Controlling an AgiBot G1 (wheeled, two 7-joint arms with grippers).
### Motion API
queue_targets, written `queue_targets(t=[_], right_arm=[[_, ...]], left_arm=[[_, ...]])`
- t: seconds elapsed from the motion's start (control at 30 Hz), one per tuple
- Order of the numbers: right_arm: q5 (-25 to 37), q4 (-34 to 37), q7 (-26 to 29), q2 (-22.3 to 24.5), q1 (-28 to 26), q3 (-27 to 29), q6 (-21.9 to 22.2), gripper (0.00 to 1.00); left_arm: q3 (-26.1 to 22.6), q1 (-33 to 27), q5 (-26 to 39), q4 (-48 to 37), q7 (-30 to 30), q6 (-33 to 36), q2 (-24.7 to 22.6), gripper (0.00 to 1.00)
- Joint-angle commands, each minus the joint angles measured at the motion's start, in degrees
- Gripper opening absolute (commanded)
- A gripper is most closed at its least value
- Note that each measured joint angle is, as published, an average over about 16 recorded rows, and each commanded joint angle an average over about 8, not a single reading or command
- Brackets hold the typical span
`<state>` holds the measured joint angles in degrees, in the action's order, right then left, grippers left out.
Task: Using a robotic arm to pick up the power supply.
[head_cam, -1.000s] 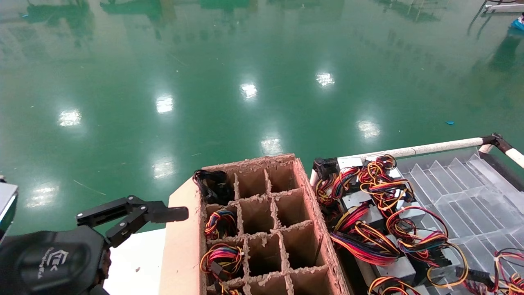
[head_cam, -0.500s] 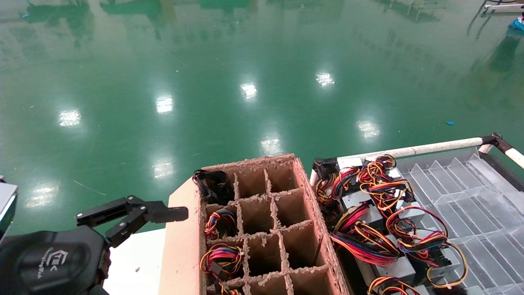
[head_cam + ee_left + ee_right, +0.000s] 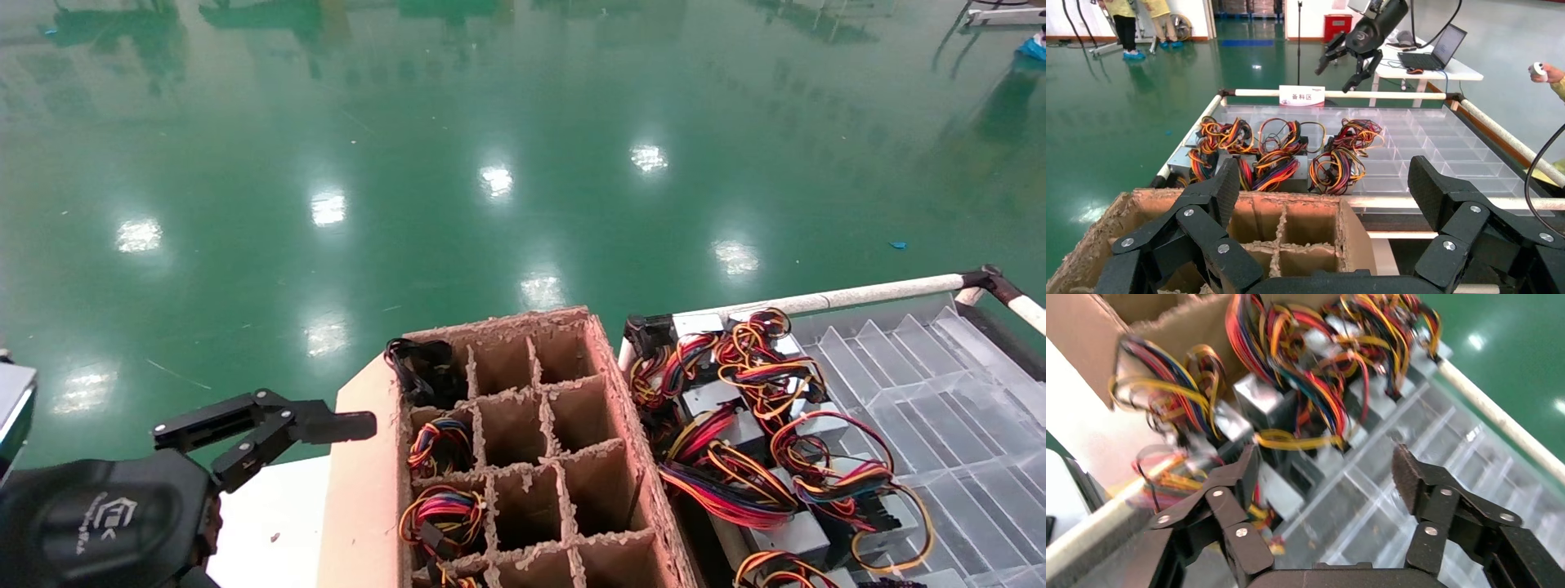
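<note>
Several grey power supplies [image 3: 735,425] with bundles of coloured wires lie in a clear divided tray [image 3: 940,392]. They also show in the left wrist view as power supplies [image 3: 1278,159]. My right gripper [image 3: 1327,471] hangs open above the tray [image 3: 1389,496]. Only bare compartments lie between its fingers, and one grey power supply [image 3: 1281,490] sits right beside one finger. My left gripper [image 3: 261,425] is open and holds nothing, left of the cardboard box. In its wrist view the left gripper [image 3: 1324,187] frames the box's end.
A cardboard box [image 3: 629,441] with divider cells stands between the arms; some cells hold wire bundles. A white pipe rail [image 3: 866,294] borders the tray. Far off stand another black arm [image 3: 1358,43] and a table with a laptop [image 3: 1438,52]. Green floor lies beyond.
A bundle of wires with a dark connector at the head view's bottom right slid left and down, almost out of that view. The left arm has not moved.
</note>
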<state>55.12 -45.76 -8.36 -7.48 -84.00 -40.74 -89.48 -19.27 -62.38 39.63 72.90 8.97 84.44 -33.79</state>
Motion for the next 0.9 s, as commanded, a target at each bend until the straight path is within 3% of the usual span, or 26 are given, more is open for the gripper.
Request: queue_targets(t=[0.03,0.9], right_arm=[[-0.1,-0.7,0.4,-0.7,0.5,0.6,0.0,1.0],[-6.3,-13.5,9.3,-13.4,10.9,12.0,1.8,1.0]], left_arm=[[0.0,0.0,0.0,0.0,0.0,0.0,0.0,1.0],[0.0,0.0,0.0,0.0,0.0,0.0,0.0,1.0]])
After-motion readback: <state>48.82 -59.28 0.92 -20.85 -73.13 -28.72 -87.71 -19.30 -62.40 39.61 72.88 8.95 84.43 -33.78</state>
